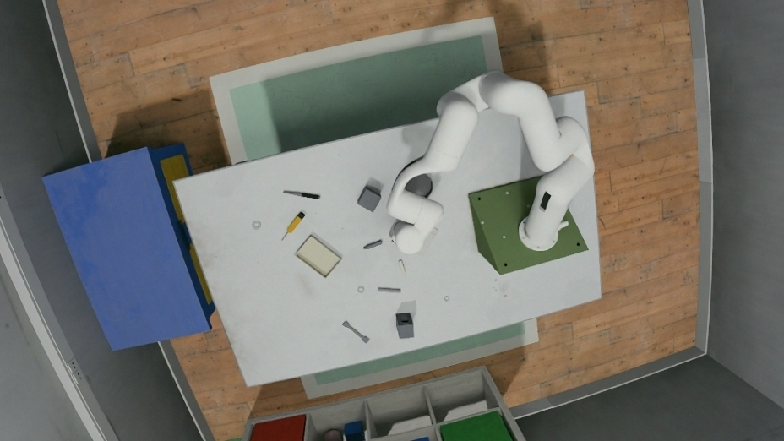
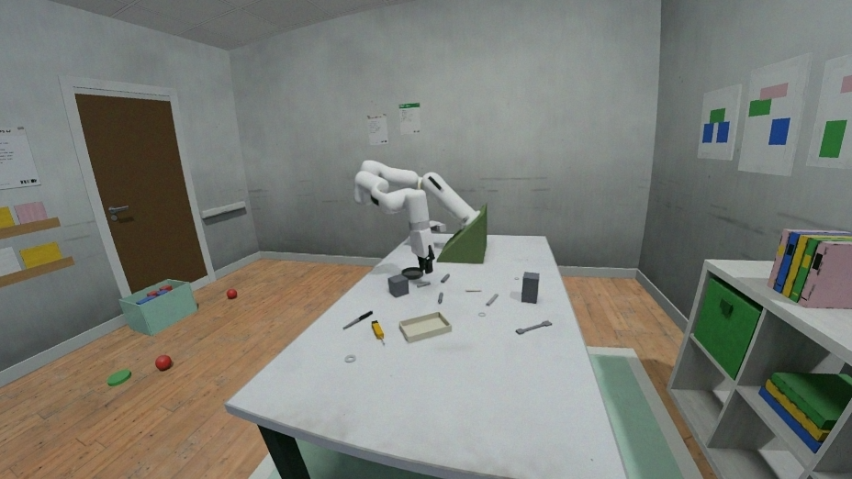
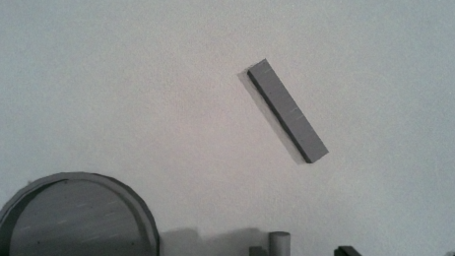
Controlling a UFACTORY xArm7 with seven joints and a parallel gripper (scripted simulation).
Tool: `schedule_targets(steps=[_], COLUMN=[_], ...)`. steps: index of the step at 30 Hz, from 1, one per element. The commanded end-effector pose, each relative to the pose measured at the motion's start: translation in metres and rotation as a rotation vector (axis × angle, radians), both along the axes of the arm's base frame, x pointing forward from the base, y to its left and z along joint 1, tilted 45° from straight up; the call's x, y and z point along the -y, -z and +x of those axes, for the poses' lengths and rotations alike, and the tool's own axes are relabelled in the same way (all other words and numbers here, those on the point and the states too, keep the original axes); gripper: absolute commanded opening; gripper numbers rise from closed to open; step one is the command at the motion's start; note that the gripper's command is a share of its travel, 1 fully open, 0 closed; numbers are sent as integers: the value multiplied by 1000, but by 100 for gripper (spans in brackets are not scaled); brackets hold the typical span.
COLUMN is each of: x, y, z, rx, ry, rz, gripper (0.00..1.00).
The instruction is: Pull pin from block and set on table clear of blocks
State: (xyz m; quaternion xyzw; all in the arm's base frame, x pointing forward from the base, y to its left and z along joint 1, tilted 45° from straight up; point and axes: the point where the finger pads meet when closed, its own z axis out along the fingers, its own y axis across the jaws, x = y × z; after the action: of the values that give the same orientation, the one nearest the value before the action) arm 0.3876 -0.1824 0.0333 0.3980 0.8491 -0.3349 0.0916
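My gripper (image 2: 425, 266) hangs fingers-down just above the table, next to the green mount. It is open; only its fingertips show at the bottom edge of the wrist view (image 3: 300, 251). A short grey pin (image 3: 279, 242) pokes into that view between the fingertips, and I cannot tell whether they touch it. A grey block (image 1: 368, 198) stands a little to the left of the gripper. A second dark grey block (image 1: 404, 324) with an empty square hole in its top stands near the table's front edge.
A flat grey bar (image 3: 287, 110) lies just ahead of the gripper, and a round dark dish (image 3: 74, 217) lies beside it. A cream tray (image 1: 318, 254), screwdrivers, a wrench (image 1: 356, 331), washers and small rods are scattered over the table. The green mount (image 1: 525, 225) stands to the right.
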Motion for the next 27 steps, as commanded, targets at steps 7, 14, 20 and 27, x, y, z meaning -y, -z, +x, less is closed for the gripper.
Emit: schedule_targets(steps=[7, 14, 20, 27], x=[-15, -15, -17, -18], y=[-14, -14, -18, -20], z=[3, 3, 3, 4], rx=[4, 3, 3, 2], ry=[-5, -5, -5, -4], rz=[1, 1, 0, 0], gripper=[35, 35, 35, 35])
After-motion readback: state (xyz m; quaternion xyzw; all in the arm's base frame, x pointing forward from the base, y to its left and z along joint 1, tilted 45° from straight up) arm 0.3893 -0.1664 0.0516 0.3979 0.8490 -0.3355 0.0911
